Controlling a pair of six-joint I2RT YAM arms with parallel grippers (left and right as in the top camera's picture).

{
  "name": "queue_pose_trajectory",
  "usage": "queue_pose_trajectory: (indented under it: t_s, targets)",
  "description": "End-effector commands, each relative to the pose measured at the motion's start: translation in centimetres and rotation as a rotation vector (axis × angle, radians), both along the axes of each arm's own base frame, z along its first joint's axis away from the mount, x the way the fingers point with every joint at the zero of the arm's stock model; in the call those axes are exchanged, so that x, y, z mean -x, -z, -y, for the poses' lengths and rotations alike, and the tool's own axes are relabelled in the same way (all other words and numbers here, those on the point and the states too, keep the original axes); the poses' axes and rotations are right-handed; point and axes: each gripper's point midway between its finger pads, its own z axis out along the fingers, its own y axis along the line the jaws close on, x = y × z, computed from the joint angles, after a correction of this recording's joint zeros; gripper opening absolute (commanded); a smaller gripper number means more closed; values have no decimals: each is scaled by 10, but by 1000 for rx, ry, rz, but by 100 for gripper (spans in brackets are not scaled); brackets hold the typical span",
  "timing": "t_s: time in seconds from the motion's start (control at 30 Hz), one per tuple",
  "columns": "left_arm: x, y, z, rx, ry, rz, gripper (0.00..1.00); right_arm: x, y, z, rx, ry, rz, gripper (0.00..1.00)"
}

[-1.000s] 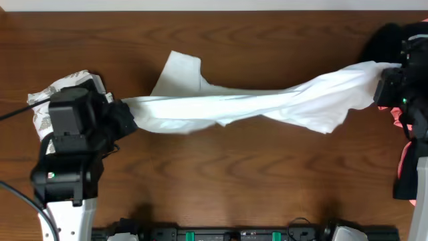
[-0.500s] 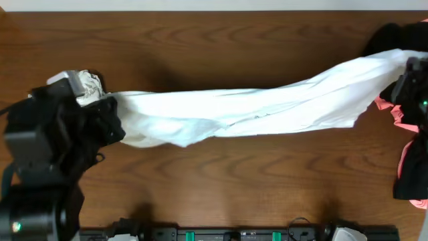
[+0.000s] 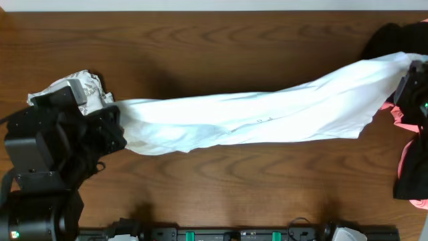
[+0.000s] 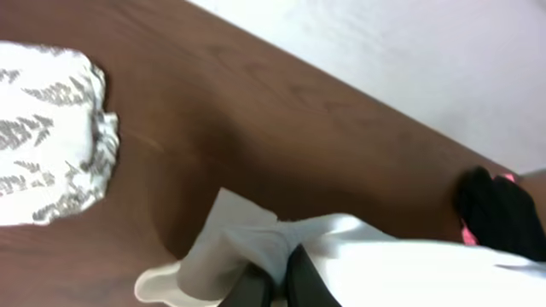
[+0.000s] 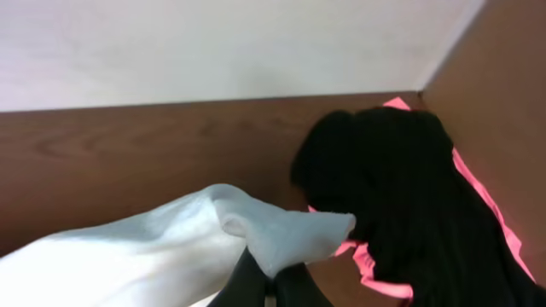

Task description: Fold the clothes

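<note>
A white T-shirt point(image 3: 267, 117) hangs stretched as a long band across the table between my two arms. My left gripper point(image 3: 120, 124) is shut on its left end; in the left wrist view the black fingers point(image 4: 303, 277) pinch a fold of the white T-shirt point(image 4: 256, 247). My right gripper point(image 3: 404, 80) is shut on the right end, where the white T-shirt point(image 5: 281, 234) bunches over the closed fingers point(image 5: 243, 286). A leaf-print garment point(image 3: 83, 87) lies folded behind the left arm. A black garment point(image 3: 391, 40) and a coral-pink one point(image 3: 404, 157) lie heaped at the far right.
The wooden table point(image 3: 234, 187) runs to a pale wall at the back. The leaf-print garment point(image 4: 47, 128) sits at the left of the left wrist view. In the right wrist view the black garment point(image 5: 392, 188) with the coral-pink one's edges point(image 5: 478, 196) sits just right of the gripper.
The shirt has been pulled out from a twisted, sagging shape with a raised flap into a straighter, tauter band. The left arm has moved left and nearer the camera; the right end rose slightly.
</note>
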Motion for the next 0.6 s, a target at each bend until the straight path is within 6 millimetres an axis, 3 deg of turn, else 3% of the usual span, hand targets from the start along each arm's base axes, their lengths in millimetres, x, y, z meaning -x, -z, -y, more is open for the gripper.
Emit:
queue_pose_trajectory:
  t_s: [0.0, 0.13, 0.27, 0.37, 0.57]
  targets:
    - [7, -14, 9, 21, 49, 40, 5, 5, -7, 7, 4, 43, 8, 2]
    - [-5, -14, 4, 5, 26, 46, 6, -7, 6, 10, -8, 42, -35, 1]
    - [-40, -1, 1, 5, 22, -2, 6, -36, 43, 15, -51, 22, -141, 1]
    - [-79, 23, -1, 9, 21, -69, 6, -64, 82, 18, -93, 3, -240, 1]
    - [-188, 74, 4, 71, 60, -77, 6, -143, 160, 18, -200, -98, -305, 1]
